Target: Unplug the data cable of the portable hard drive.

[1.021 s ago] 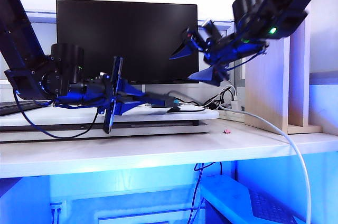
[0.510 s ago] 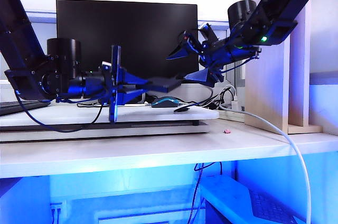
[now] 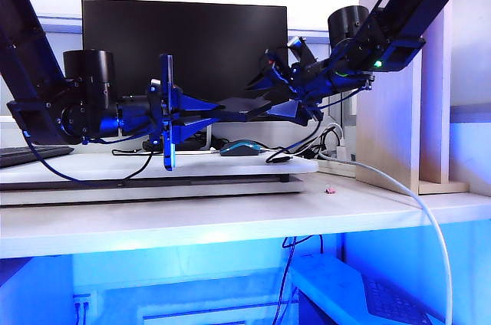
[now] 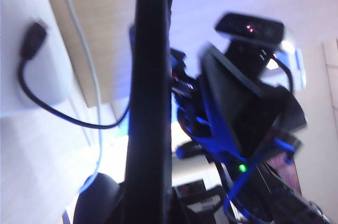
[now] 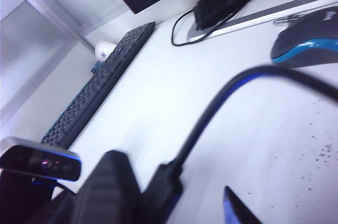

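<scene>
Grip was firm on your left side: the left claw [image 3: 219, 110] was clenched on the thin, flat black portable hard drive [image 3: 249, 104], which it held in the air edge-on and roughly level above the middle of the white surface [image 3: 230, 221], in front of the wide black monitor [image 3: 184, 49]. In the left wrist view the drive [image 4: 153, 102] showed as a dark upright slab seen along its narrow edge.

Your right claw [image 3: 276, 95] was at the drive's free end, reaching in from the right edge of the surface. Its jaws stood apart, one above and one below that end. In the right wrist view a dark plug sat between them; whether either finger touched it, you could not tell from these views.

The thin black data cable [image 3: 295, 143] hung from the drive's right end in a loose curve and came down onto the surface, just beside the rounded blue-and-black mouse [image 3: 242, 147]. In the left wrist view its small black plug [image 4: 31, 39] lay flat on the white top. The right wrist view showed the cable [image 5: 253, 76] arching over the surface. The black keyboard [image 5: 100, 86] lay near the left edge, well apart from both claws.
</scene>
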Controlling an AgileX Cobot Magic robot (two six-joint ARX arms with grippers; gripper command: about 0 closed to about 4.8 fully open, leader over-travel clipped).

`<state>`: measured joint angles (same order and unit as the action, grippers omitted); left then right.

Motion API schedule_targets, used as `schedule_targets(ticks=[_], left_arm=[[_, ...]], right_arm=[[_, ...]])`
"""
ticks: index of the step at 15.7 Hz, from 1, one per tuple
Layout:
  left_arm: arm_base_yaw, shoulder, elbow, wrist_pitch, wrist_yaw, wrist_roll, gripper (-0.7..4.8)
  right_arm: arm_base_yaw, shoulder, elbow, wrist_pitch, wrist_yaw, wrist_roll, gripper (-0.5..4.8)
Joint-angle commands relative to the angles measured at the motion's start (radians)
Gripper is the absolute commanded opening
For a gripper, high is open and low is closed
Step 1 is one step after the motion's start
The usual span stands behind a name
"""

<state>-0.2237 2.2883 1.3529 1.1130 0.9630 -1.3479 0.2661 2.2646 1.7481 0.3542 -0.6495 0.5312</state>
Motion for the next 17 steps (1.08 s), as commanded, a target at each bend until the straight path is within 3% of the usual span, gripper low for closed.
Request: schedule_targets(ticks=[1, 2, 3, 7, 9, 13, 14, 17], left_arm=[[0.000, -0.005, 0.005, 0.034, 0.010, 0.001, -0.05], [0.000, -0.005, 0.005, 0.034, 0.010, 0.002, -0.05], [0.000, -0.005, 0.005, 0.034, 0.011, 0.001, -0.05], [0.000, -0.005, 0.005, 0.037, 0.027, 0.001, -0.05], [0.000, -0.005, 0.005, 0.038, 0.027, 0.001, -0.05], [0.000, -0.005, 0.005, 0.040, 0.026, 0.001, -0.05], [0.000, -0.005, 0.005, 0.042, 0.027, 0.001, -0.05], [0.000, -0.005, 0.008, 0.050, 0.049, 0.001, -0.05]], right_arm=[[0.002, -0.008, 0.006, 0.027, 0.001, 0.001, 2.97], [0.002, -0.008, 0.006, 0.054, 0.000, 0.001, 1.98], [0.002, -0.008, 0.012, 0.068, 0.000, 0.001, 1.66], [0.002, -0.008, 0.027, 0.068, 0.004, 0.001, 1.65], [0.002, -0.008, 0.027, 0.068, 0.002, 0.001, 0.81], [0.004, -0.008, 0.027, 0.069, 0.000, 0.001, 0.68], [0.005, -0.005, 0.027, 0.070, 0.000, 0.001, -0.11], [0.005, 0.012, 0.027, 0.083, -0.008, 0.033, -0.05]])
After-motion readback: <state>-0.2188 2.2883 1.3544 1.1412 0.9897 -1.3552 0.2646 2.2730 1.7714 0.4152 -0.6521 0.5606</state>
